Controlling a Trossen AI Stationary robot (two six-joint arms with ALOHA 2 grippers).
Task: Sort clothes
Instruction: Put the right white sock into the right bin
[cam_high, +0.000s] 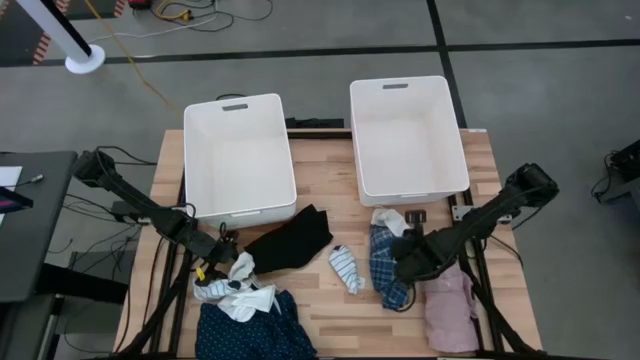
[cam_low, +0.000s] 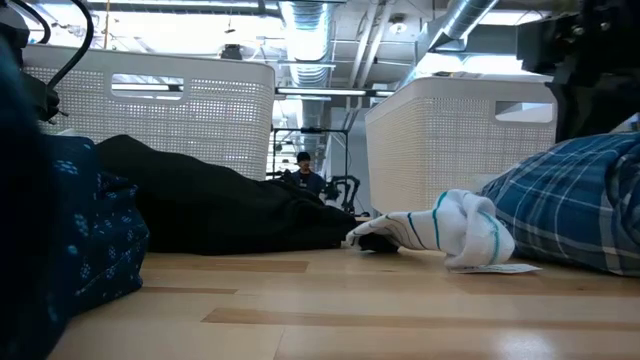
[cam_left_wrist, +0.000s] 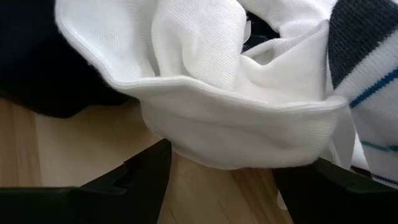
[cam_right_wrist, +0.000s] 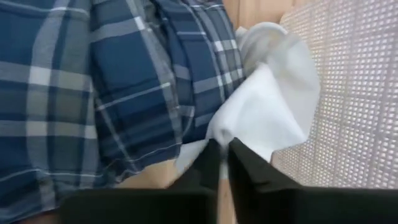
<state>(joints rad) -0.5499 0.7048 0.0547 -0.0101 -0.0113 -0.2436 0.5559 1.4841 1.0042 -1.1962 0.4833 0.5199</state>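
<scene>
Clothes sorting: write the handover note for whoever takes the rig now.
Left tool: open, fingers either side of the white garment, which lies partly on the navy patterned one.
Right tool: fingers nearly together on a white cloth edge beside the blue plaid garment, near the right bin.
Also on the table: black garment, striped piece, pale pink garment.
Done: nothing; both bins, including the left bin, hold no clothes.
Left: sort everything.

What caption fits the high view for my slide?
Two empty bins; left gripper at white clothes, right gripper at white cloth beside plaid shirt.
</scene>
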